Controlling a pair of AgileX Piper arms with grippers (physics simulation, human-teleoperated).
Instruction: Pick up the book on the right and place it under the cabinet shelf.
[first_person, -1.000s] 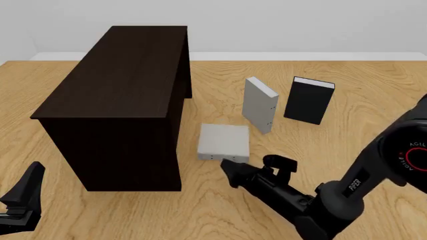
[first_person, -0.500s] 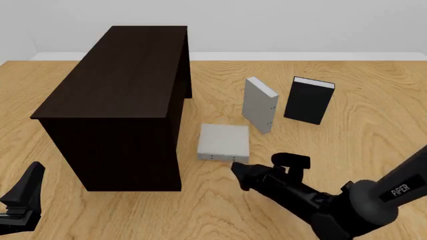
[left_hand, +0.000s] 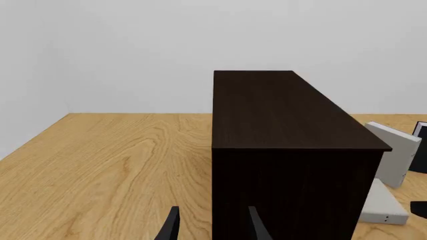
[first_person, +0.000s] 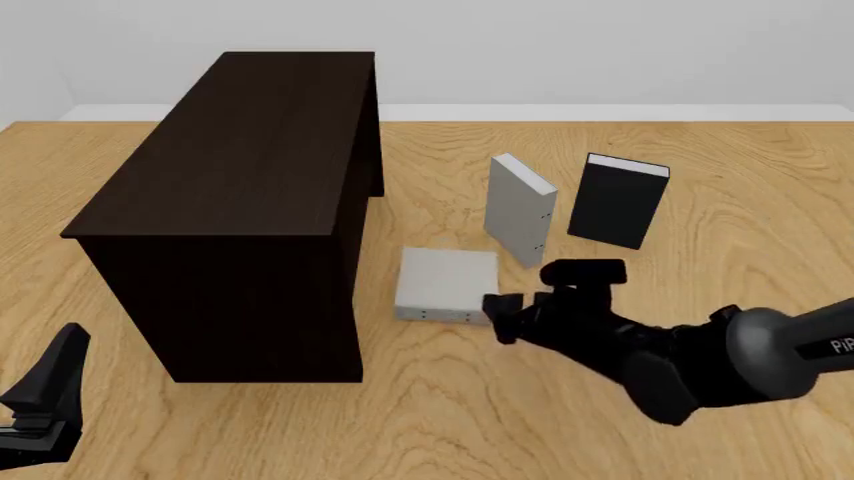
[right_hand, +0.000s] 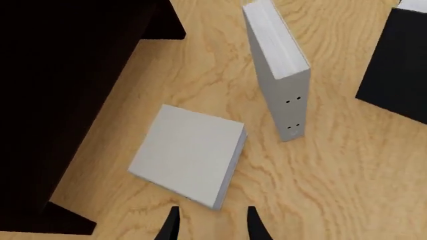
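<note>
Front view: the book (first_person: 447, 283) lies flat on the table (first_person: 747, 200), at 3 o'clock from the cabinet (first_person: 227, 170), just at 10 o'clock of the right gripper (first_person: 502, 318). Its jaws stand slightly apart, empty. The book looks stiff, light and slick-covered; pinching its near page edge seems best.

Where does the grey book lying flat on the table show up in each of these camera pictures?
Front view: flat grey book at centre, beside the dark cabinet.
Left wrist view: only a corner, past the cabinet.
Right wrist view: in the middle.
Shared landmark: the upright grey book just beyond it.
</note>
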